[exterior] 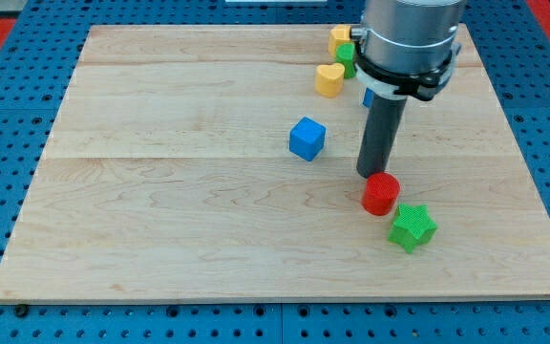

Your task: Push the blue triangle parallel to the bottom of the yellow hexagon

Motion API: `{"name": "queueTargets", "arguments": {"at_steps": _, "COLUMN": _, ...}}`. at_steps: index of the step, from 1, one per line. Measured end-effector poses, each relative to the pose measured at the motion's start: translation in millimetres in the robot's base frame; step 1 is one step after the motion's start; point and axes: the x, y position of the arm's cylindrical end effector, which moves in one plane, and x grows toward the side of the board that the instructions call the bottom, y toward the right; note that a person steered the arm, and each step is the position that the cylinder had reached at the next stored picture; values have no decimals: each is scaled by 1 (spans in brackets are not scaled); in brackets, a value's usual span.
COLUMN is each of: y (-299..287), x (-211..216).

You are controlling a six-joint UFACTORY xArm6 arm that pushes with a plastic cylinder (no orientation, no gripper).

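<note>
Your tip (370, 173) rests just above the red cylinder (381, 194); no gripper exists. The blue triangle (367, 96) hides behind the arm: circle round, push gently.

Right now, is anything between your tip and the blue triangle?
Nothing visible. My tip rests by the red cylinder; the blue triangle, hidden behind my arm, lies toward the view's top. A green block sits between it and the yellow hexagon.

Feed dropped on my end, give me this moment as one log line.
tip: touching red cylinder, its upper-left | blue triangle: mostly hidden behind arm | yellow hexagon: top | blue cube: centre
</note>
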Motion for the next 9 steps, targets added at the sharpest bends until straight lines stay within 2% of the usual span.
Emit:
{"name": "queueTargets", "arguments": {"at_steps": 1, "y": 8, "x": -20}}
{"name": "queueTargets", "arguments": {"at_steps": 2, "y": 58, "x": -78}}
{"name": "queueTargets", "arguments": {"at_steps": 3, "y": 36, "x": -126}}
{"name": "queueTargets", "arguments": {"at_steps": 4, "y": 0, "x": -127}}
{"name": "queueTargets", "arguments": {"at_steps": 5, "y": 13, "x": -165}}
{"name": "queueTargets", "arguments": {"at_steps": 6, "y": -45, "x": -172}}
{"name": "queueTargets", "arguments": {"at_steps": 7, "y": -61, "x": -136}}
{"name": "queueTargets", "arguments": {"at_steps": 8, "y": -23, "x": -133}}
{"name": "queueTargets", "arguments": {"at_steps": 9, "y": -68, "x": -192}}
